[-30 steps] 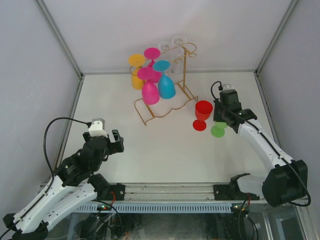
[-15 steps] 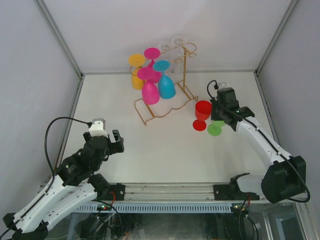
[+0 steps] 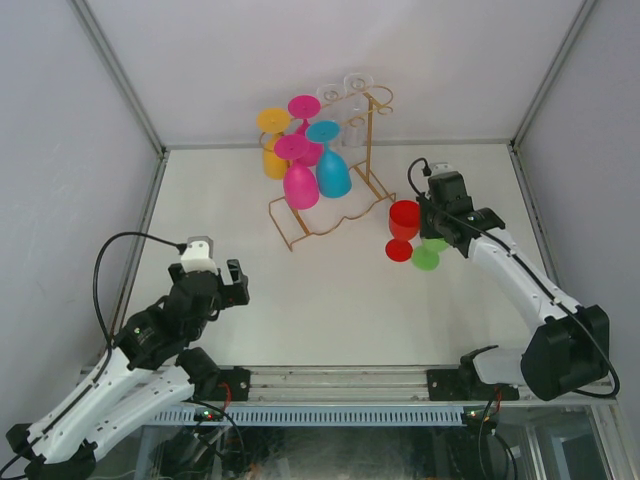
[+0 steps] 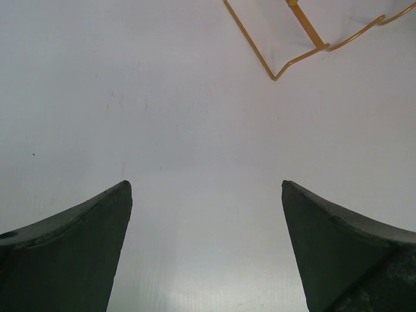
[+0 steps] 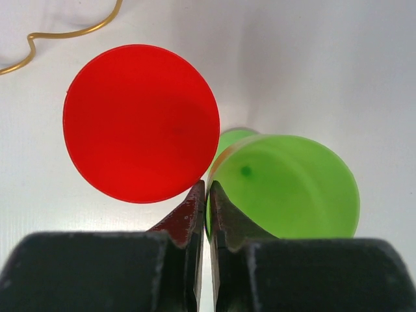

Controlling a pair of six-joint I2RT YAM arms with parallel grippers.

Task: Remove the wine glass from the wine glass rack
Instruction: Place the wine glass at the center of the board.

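The white table (image 3: 300, 300) carries the gold wire wine glass rack (image 3: 369, 140), whose wavy base rests near the middle of the far edge. Just right of the rack's base, towards the right edge, a red glass (image 3: 404, 222) stands upright on its foot. A green glass (image 3: 426, 259) sits upright close beside it on the right; whether its foot touches the surface cannot be told.

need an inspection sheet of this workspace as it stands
surface: white table
job's things: gold rack at the back with hanging glasses; red glass and green glass off it, on the right
clutter: nothing seen
grippers: left gripper open, empty; right gripper shut on the green glass rim
cables: a black cable loops off each arm
surroundings: white walls, metal frame
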